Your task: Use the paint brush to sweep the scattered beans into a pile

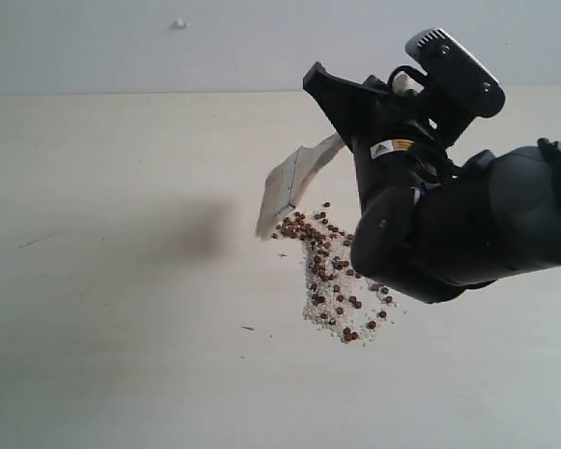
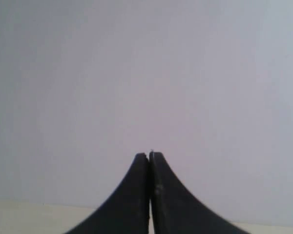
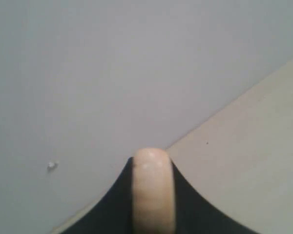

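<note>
The paint brush [image 1: 290,187] is one arm's work: the left gripper [image 2: 149,158] faces the wall [image 2: 146,73] with its jaws pressed together on nothing. A little right of the middle of the table [image 1: 122,355] the brush leans, its wide off-white bristles at the far-left end of the beans [image 1: 332,271], its cream handle [image 3: 153,190] clamped in the right gripper [image 1: 341,94]. We judge a quick or shallow stroke could flick the round beans toward the near-right corner, or ride over the white grains [image 1: 316,304]; the beans, tiny reddish-brown dots among those grains, lie in a loose streak, not yet a compact pile.
</note>
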`<state>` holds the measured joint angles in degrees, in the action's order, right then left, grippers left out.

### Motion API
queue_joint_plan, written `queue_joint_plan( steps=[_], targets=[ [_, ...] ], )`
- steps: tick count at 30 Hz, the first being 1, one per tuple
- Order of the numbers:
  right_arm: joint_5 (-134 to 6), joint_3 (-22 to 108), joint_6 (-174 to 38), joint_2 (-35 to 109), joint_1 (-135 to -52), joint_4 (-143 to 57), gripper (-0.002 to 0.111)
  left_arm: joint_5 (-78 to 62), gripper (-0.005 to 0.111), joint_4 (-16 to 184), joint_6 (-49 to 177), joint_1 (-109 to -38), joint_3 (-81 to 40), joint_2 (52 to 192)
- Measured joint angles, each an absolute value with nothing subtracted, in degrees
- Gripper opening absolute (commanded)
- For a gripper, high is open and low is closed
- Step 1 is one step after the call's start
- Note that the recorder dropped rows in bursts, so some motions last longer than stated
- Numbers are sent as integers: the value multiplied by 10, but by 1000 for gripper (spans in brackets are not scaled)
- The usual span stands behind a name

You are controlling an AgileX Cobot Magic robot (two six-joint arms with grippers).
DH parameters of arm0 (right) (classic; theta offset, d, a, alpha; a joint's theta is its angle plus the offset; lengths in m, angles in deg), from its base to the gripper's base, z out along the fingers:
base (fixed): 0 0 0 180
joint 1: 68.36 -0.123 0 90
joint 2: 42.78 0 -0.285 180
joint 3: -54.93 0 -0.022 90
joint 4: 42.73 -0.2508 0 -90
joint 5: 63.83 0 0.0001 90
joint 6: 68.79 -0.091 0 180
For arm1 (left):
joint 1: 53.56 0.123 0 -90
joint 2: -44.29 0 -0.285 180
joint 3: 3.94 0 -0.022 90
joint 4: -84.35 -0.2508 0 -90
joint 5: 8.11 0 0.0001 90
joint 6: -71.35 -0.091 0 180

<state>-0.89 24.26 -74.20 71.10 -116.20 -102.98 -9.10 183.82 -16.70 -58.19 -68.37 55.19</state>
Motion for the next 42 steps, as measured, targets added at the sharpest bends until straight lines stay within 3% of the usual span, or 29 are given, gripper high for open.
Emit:
queue_joint_plan(
  steps=[4,9,29,42],
  targets=[
    [15,301,-655,715,-1197,-1066,0,-91,0,1838,-167,-582,-684,552],
    [11,338,-710,774,-1204,-1097,0,-91,0,1838,-167,-582,-684,552],
    [58,341,-561,819,-1205,-1247,0,-91,0,1838,-167,-582,-684,552],
    [59,343,-541,792,-1206,-1231,0,-91,0,1838,-167,-582,-684,552]
  ],
)
